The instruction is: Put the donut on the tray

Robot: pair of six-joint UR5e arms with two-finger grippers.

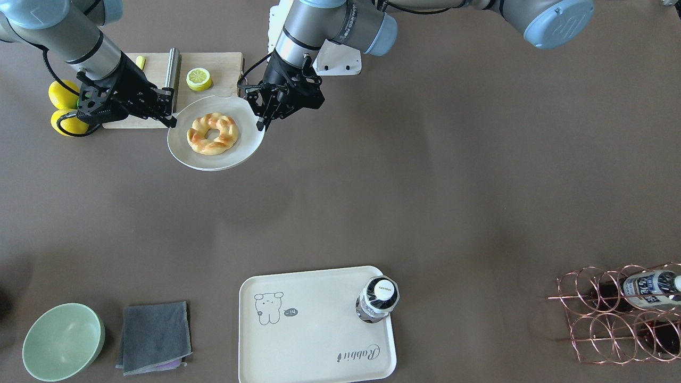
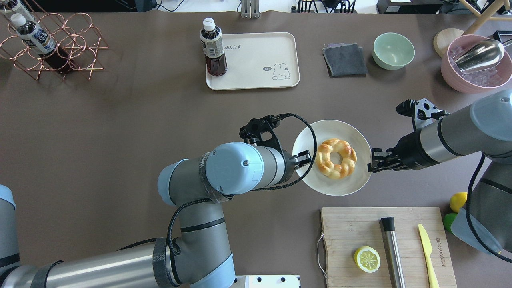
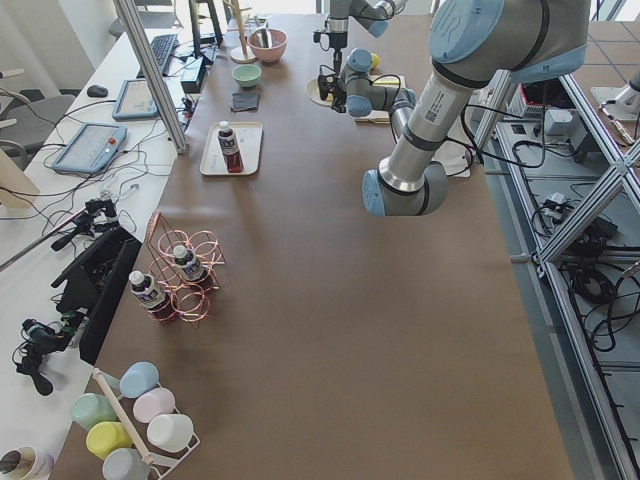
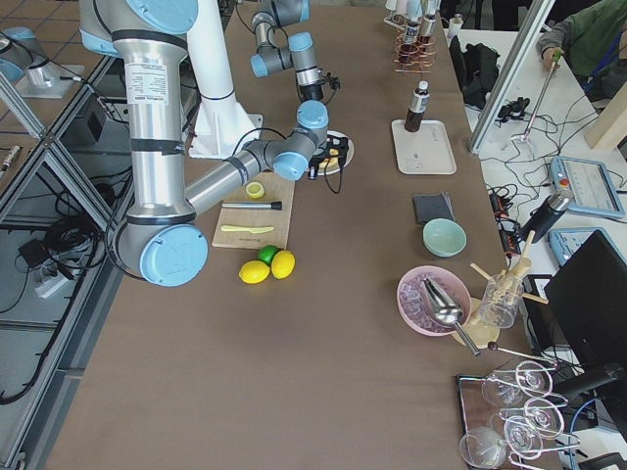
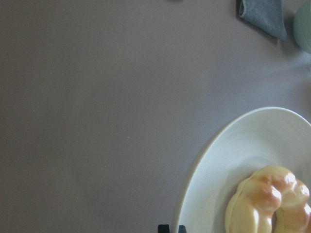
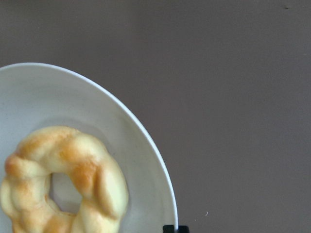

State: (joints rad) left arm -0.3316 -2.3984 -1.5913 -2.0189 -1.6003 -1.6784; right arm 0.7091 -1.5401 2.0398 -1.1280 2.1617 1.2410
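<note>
The golden braided donut [image 2: 335, 157] lies on a round white plate [image 2: 332, 132], also seen from the front [image 1: 212, 133]. My left gripper [image 2: 305, 158] is shut on the plate's left rim. My right gripper [image 2: 373, 163] is shut on its right rim. The plate appears held a little above the table, between the arms. The wrist views show the donut [image 5: 269, 204] [image 6: 63, 179] and the plate rim by each fingertip. The cream tray [image 2: 256, 60] lies at the table's far side [image 1: 314, 340], well away from the plate.
A dark drink bottle [image 2: 213, 48] stands on the tray's left corner. A wooden cutting board [image 2: 352, 228] with a lemon half [image 2: 367, 259], metal rod and yellow knife lies near the plate. A grey cloth [image 2: 344, 59], green bowl [image 2: 393, 50], pink bowl [image 2: 472, 76] and copper rack [image 2: 52, 48] line the far side.
</note>
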